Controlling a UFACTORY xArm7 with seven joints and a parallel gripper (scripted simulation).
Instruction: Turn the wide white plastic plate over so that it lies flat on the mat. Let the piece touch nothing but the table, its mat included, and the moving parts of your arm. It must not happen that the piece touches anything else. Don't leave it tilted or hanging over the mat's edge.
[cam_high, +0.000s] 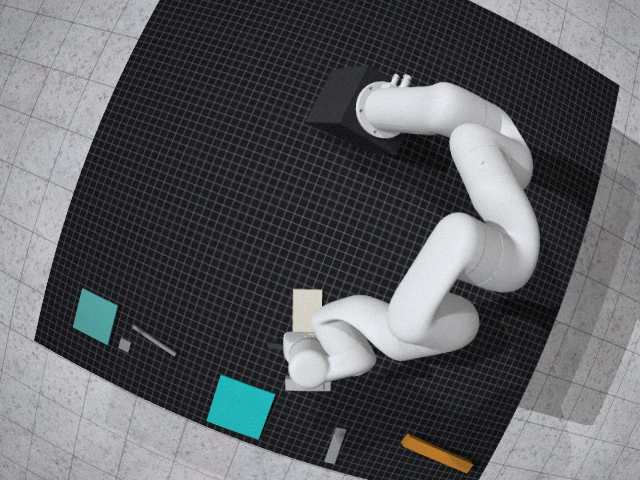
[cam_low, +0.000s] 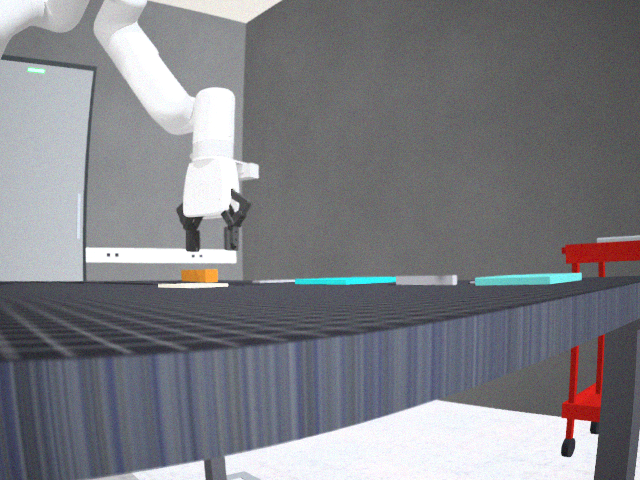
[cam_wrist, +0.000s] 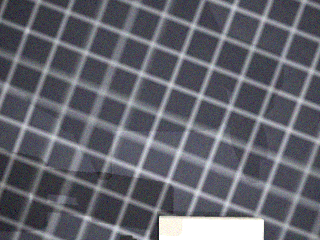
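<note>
The wide white plate (cam_high: 307, 310) is a thin cream rectangle lying flat on the black grid mat, well inside its edges. In the low side view it shows as a thin pale strip (cam_low: 192, 286). Its edge shows at the bottom of the wrist view (cam_wrist: 211, 228). My gripper (cam_low: 211, 240) points straight down, open and empty, some way above the mat. From above, my wrist (cam_high: 308, 364) hides the fingers; it hangs just past the plate's near end, towards the mat's front edge. Nothing is between the fingers.
Two teal tiles (cam_high: 95, 316) (cam_high: 240, 406), a thin grey bar (cam_high: 153, 339), a small grey cube (cam_high: 124, 344), a grey block (cam_high: 335, 445) and an orange block (cam_high: 436, 453) lie along the mat's front edge. The arm's black base (cam_high: 343, 105) stands at the back. A red cart (cam_low: 594, 320) stands beside the table.
</note>
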